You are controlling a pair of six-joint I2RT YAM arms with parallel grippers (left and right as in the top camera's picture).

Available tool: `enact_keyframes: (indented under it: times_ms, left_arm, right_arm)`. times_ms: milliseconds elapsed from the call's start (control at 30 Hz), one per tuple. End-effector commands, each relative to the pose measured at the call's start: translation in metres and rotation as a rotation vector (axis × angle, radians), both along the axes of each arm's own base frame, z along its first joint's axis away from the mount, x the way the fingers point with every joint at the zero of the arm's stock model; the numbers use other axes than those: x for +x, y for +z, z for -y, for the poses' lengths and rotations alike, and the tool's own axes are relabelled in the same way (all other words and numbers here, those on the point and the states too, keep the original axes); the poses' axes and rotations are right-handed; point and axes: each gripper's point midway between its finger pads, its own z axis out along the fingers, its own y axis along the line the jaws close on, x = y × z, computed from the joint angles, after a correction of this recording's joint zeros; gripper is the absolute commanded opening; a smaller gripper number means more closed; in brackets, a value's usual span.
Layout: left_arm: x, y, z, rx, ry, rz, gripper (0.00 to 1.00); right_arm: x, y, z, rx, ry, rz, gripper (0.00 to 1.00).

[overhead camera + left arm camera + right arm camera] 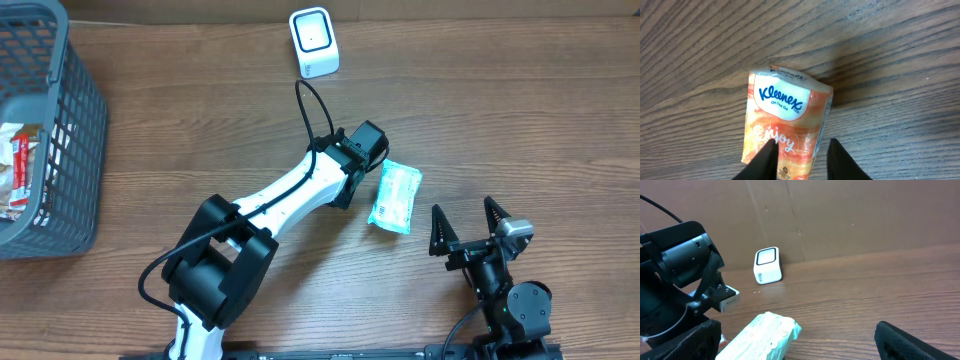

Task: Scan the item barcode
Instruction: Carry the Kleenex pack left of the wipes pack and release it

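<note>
Over the near end of the tissue pack (785,127), at its right edge, with my left jaws (801,145). The two dark fingers (765,162) are narrowly apart, one overlapping the pack's orange face and the other just beside its edge. I cannot tell whether they press on it.

- Tissue pack: lies on the wood surface (520,110), close to the middle in the overhead view. My left wrist view shows an orange wrapper with a white label reading "Kleenex On the Go" and "Enjoy" below it. From above, it is hidden under my left gripper; a second pack beside it looks pale green-white, its long axis running roughly 12 to 6 o'clock.
- Left arm: reaches in from 7 o'clock, with its wrist over the orange pack. A black cable (312,105) loops up toward 12 o'clock.
- Right jaws (467,222): spread wide with nothing between them, at about 4 o'clock, near the pale pack but apart from it.
- Scanner (314,42): a small white box with a dark-rimmed window, upright at 12 o'clock and well apart from the pack. My right wrist view shows it against a brown wall.
- Basket (70,120): grey mesh at 9 o'clock, with some packets (18,165) inside that are too small to read.
</note>
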Motion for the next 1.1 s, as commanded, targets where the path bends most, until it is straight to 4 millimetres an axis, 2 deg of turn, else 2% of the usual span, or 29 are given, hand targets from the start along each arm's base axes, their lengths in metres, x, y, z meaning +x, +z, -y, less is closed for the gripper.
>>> enact_keyframes:
  times_ms: [0, 1067]
  left_arm:
    - [0.004, 0.005, 0.003, -0.016, -0.013, 0.012, 0.22]
    - [-0.003, -0.025, -0.004, -0.005, -0.005, 0.0, 0.22]
  right_arm:
    - [0.001, -0.002, 0.003, -0.004, -0.014, 0.003, 1.0]
    - [0.001, -0.002, 0.003, -0.004, -0.014, 0.003, 1.0]
